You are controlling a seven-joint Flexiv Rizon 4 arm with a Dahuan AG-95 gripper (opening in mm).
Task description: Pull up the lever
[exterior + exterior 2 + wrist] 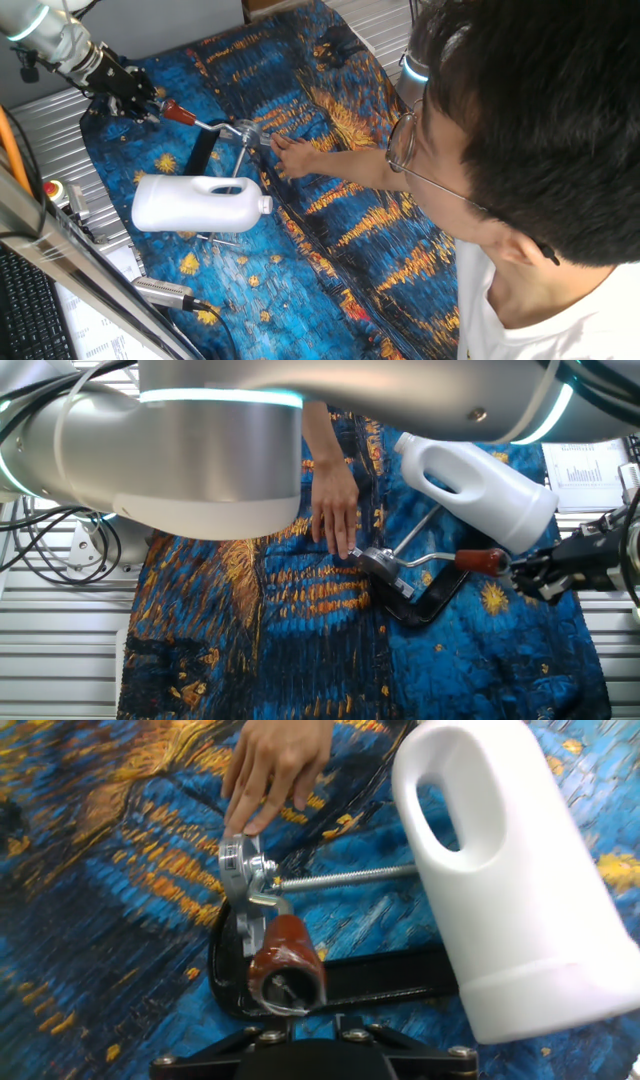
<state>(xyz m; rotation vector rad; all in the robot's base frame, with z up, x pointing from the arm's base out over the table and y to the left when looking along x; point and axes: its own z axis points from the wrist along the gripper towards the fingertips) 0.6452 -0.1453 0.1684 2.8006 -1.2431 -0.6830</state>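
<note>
- Approaching the lever point(200, 122) from its free end: tool point(148, 104) level with the red-brown tip point(481, 560), just short of it or barely touching in both fixed views; contact not resolvable.
- Tool state: fingers hidden at the bottom edge of the hand view and too dark in the fixed views; opening width cannot be told, and no hold on anything is visible.
- Lever location: on the blue patterned cloth point(330, 240) over the table, hinged to a metal clamp point(243, 875) with a black base point(432, 601); rod tilted slightly upward toward the tool, tip nearest the tool.
- Hand point(275, 760) of a person resting on the clamp's disc end, apparently steadying it; head point(530, 120) close in one fixed view.
- Jug point(480, 480) lying on its side just beside the clamp, above a threaded rod point(350, 876); near the tool's path on one side.
- Recommended technique, as judgement: centring the tip between the fingers before closing, gripping on the rubbery sleeve rather than bare metal, then lifting along an arc about the hinge, not straight up.
- Risks, as judgement: slipping off the short tip, dragging the base across the cloth, nudging the jug, pinching the steadying hand.
</note>
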